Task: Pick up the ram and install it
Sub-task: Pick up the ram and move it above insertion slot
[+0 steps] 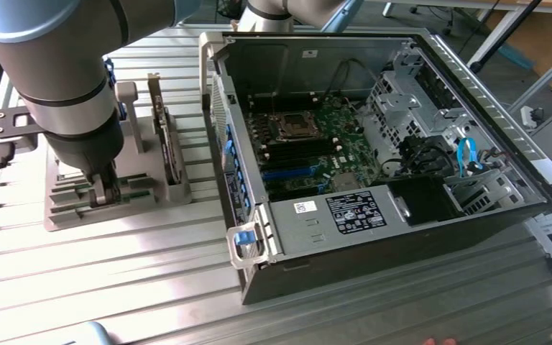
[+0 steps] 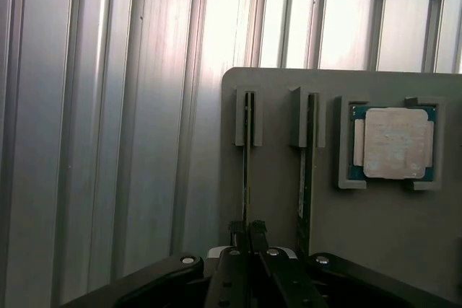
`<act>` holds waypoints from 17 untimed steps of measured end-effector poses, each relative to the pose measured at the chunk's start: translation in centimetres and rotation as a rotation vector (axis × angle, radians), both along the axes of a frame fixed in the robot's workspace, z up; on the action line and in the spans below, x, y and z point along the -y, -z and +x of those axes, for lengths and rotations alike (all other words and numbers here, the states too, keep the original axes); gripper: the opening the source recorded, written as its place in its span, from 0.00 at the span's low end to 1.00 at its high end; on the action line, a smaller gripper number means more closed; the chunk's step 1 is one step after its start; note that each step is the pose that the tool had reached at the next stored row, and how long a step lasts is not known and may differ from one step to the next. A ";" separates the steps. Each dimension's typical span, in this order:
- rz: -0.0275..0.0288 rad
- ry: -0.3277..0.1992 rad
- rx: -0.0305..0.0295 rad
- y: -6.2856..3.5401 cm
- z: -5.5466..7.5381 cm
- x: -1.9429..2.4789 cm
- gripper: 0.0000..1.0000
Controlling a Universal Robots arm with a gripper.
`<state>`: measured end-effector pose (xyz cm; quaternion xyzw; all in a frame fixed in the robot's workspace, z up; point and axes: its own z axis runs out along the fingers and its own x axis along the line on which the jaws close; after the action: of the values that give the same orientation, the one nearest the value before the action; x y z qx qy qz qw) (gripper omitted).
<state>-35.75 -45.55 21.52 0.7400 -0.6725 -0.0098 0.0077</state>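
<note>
**End Effector Pinching the Ram in the Holder**

The ram (image 2: 247,156), a thin green board, is standing on edge in a slot of the matte grey holder (image 2: 274,91) on the ribbed aluminium tabletop (image 2: 108,142). The arm is pointing straight down. The end effector (image 2: 247,230) is pinching the ram's thin edge. A second stick (image 2: 307,178) and a square silver processor (image 2: 393,142) are sitting in neighbouring recesses.

Our arm upright, gripper pointed straight down

We see the arm (image 1: 60,72) standing near vertical with its wrist turned downward, and the gripper (image 1: 103,194) has its dark fingers (image 2: 235,250) pinched close on the thin ram (image 2: 247,156).
</note>
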 end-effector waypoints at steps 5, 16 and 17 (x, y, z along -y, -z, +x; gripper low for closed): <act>0.0001 0.000 0.0000 -0.46 0.0 0.00 0.12; 0.0001 0.000 0.0000 -2.19 0.0 0.00 0.12; 0.0000 0.000 0.0000 -2.33 0.0 0.00 0.12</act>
<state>-35.75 -45.55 23.85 0.7400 -0.6725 -0.0099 0.0076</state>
